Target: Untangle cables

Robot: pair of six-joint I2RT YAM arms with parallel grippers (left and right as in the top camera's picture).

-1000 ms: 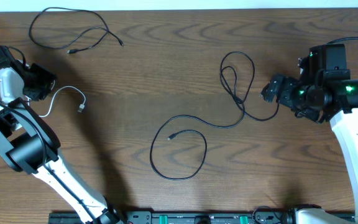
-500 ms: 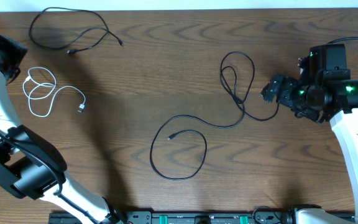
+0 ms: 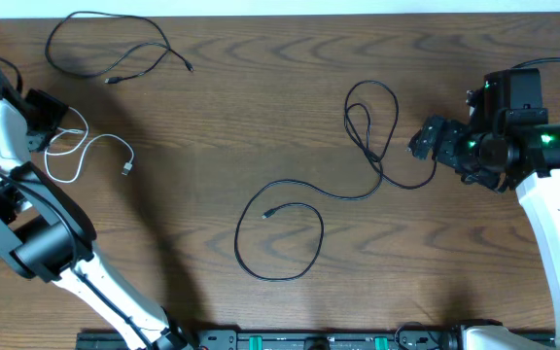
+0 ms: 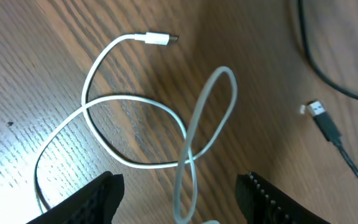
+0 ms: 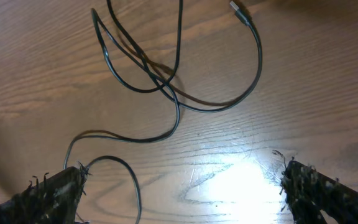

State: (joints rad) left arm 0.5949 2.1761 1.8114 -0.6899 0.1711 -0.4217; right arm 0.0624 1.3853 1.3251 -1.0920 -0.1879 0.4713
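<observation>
The white cable (image 3: 125, 170) lies in loose crossed loops at the left side of the table (image 3: 212, 126), right under my left gripper (image 4: 179, 183). In the left wrist view its jaws stand wide apart, and a loop of the white cable (image 4: 132, 98) stands up off the wood between them. I can't see either finger touching it. The shorter black cable (image 3: 168, 47) sprawls just beyond, close to the table's far edge, clear of the white one.

The longer black cable (image 3: 304, 184) takes the middle: a twisted double loop toward the right, a single open ring nearer me, and one strand joining them. My right gripper (image 3: 426, 139) hangs over the right end of that cable. In the right wrist view the right gripper (image 5: 184, 168) is spread wide with nothing between the fingers. The black cable (image 5: 179, 106) curls close by the finger on the picture's left.

Bare wood lies between the left cables and the middle one.
</observation>
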